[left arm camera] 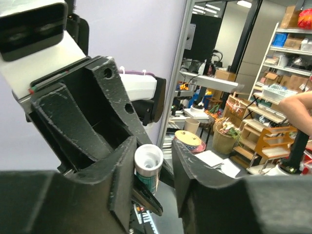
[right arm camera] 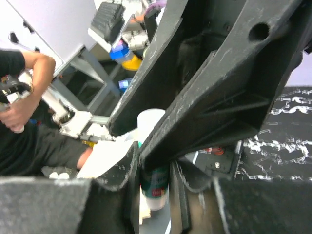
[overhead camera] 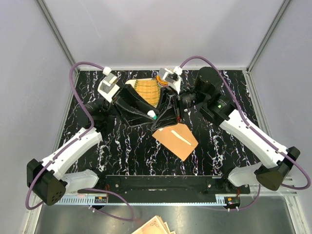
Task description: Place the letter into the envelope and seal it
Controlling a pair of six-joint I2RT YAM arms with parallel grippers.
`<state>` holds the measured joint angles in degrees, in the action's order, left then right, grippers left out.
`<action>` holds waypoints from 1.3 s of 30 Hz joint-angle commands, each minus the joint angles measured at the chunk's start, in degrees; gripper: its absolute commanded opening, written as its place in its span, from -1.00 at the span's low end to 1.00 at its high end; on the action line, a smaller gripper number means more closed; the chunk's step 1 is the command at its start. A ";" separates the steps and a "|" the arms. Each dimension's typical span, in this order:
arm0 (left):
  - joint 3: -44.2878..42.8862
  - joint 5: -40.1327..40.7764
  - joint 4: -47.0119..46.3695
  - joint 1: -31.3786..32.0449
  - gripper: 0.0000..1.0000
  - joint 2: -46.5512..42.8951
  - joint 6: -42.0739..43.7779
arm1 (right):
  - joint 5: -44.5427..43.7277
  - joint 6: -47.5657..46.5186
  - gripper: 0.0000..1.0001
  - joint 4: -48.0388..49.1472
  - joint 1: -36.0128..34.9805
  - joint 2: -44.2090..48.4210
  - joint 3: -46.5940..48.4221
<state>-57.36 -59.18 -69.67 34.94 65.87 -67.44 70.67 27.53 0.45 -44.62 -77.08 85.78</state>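
black fingers (right arm camera: 204, 97) hide most of the glue stick (right arm camera: 156, 187); at 6 o'clock in the top view the edge cuts off a paper stack (overhead camera: 154, 227).

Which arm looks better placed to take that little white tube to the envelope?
Probably the right: its gripper clamps the tube on both sides, and the envelope lies close beside it on the table.

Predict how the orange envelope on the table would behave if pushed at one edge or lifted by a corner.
The envelope lies flat and thin, so it is probably light and would droop from a lifted corner. On the smooth-looking table, a push would likely slide or spin it, not tip it.
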 commanded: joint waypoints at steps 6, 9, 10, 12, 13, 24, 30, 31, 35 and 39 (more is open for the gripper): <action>-0.73 7.82 44.30 -6.46 0.03 -11.18 20.63 | -29.29 -18.20 -1.00 -16.34 0.94 2.46 5.36; -1.09 23.12 57.62 -5.94 0.24 -15.50 32.45 | -40.40 -22.07 -1.00 -20.74 0.59 2.02 5.98; -1.61 26.36 58.85 -5.93 0.24 -15.68 32.55 | -43.22 -23.21 -1.00 -21.01 0.07 2.19 5.89; -2.22 28.76 61.75 -5.76 0.24 -15.51 32.11 | -48.93 -25.94 -1.00 -21.45 -1.77 2.11 5.63; -2.66 30.59 62.02 -5.67 0.28 -15.33 31.85 | -51.05 -26.99 -1.00 -21.71 -2.74 2.02 5.63; -7.41 45.37 69.32 0.39 -0.01 -11.82 35.44 | -65.39 -33.86 -1.00 -22.16 -9.60 -0.88 6.68; -6.02 43.11 68.09 0.92 -0.85 -11.46 37.81 | -64.45 -32.90 -1.00 -23.65 -10.49 -1.67 7.83; -5.31 40.14 66.09 0.57 -1.00 -12.59 39.04 | -63.30 -31.76 -1.00 -23.65 -10.49 -1.06 7.83; 2.59 21.95 47.36 -5.47 -1.00 -14.72 30.38 | -52.86 -29.38 -1.00 -22.69 -8.91 1.40 5.73; 4.97 6.03 25.70 -7.95 -1.00 -10.42 17.56 | -26.82 -17.98 -1.00 -10.27 -0.23 4.39 0.46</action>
<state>-54.70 -33.61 -16.01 29.43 52.36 -37.34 18.83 -1.45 -23.05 -51.64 -78.13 89.34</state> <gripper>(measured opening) 0.188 0.272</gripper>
